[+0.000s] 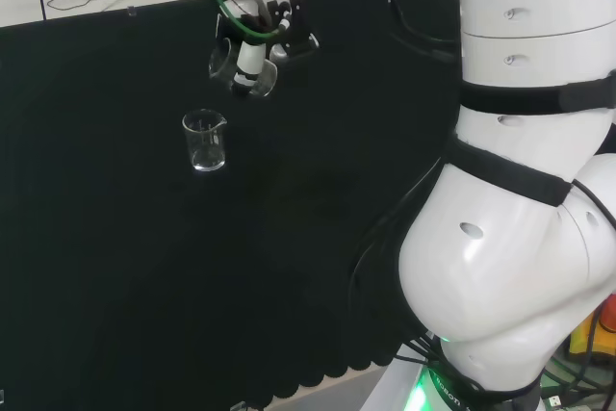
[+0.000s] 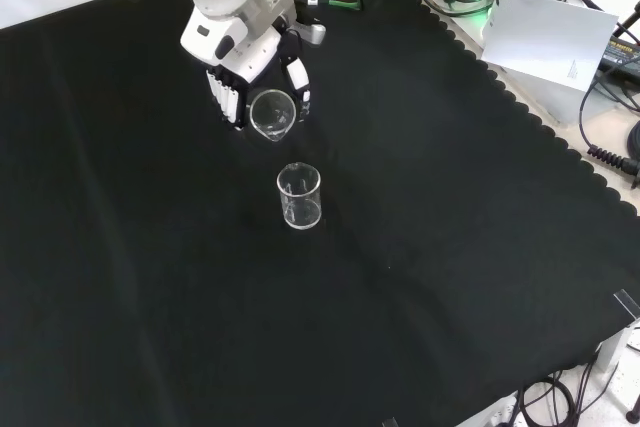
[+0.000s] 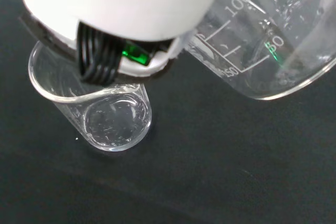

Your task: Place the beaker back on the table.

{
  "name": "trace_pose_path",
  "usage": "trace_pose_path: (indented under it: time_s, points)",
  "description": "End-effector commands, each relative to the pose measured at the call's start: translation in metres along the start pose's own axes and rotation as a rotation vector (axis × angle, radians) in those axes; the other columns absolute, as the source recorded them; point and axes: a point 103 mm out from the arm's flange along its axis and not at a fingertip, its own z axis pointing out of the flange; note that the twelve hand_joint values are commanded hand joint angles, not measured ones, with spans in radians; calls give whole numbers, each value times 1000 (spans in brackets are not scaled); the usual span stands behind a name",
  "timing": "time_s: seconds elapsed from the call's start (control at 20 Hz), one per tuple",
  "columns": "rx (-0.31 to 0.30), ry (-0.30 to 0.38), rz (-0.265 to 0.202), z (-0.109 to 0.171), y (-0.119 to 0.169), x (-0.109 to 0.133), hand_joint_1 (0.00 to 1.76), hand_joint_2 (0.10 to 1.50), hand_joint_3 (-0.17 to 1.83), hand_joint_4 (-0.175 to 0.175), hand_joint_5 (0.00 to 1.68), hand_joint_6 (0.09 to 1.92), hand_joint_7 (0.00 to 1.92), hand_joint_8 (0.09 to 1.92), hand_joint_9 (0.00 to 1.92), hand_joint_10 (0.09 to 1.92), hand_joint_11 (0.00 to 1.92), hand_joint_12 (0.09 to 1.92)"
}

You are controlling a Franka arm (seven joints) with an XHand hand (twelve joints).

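Hand [image 2: 245, 72] gripping tilted beaker [image 2: 271, 112] above cloth [image 2: 450, 247], 2nd beaker [image 2: 299, 196] upright nearby

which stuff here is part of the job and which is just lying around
Part of the job:
- clear glass beaker held tilted
- black and white hand, fingers curled round it
- black cloth on the bench
- second clear glass beaker standing upright on the cloth

Lying about:
- white card at the bench edge

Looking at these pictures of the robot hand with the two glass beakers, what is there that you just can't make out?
- Held beaker: its base is cut off by the picture's edge in the wrist view; the robot hand covers its sides elsewhere.
- Whether either beaker holds liquid: clear glass on black cloth, cannot tell.
- Standing beaker: in the wrist view a white part of the hand hides part of its rim.
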Motion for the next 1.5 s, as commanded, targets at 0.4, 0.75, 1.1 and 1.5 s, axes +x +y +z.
trace_pose_path:
  time_s: [0.4,0.75,1.1,1.5]
  points:
    - [-158,253,-85,37,-2,-53,1302,601,836,-175,1156,929,1215,907,1461,834,1188,748]
    - [-239,404,-89,69,4,-77,1306,608,806,-175,1171,889,1228,867,1462,807,1187,747]
    - [-270,467,-87,91,14,-81,1311,606,779,-175,1205,816,1263,791,1477,756,1191,739]
    - [-298,513,-88,114,27,-77,1315,603,761,-175,1233,759,1291,731,1492,710,1214,725]
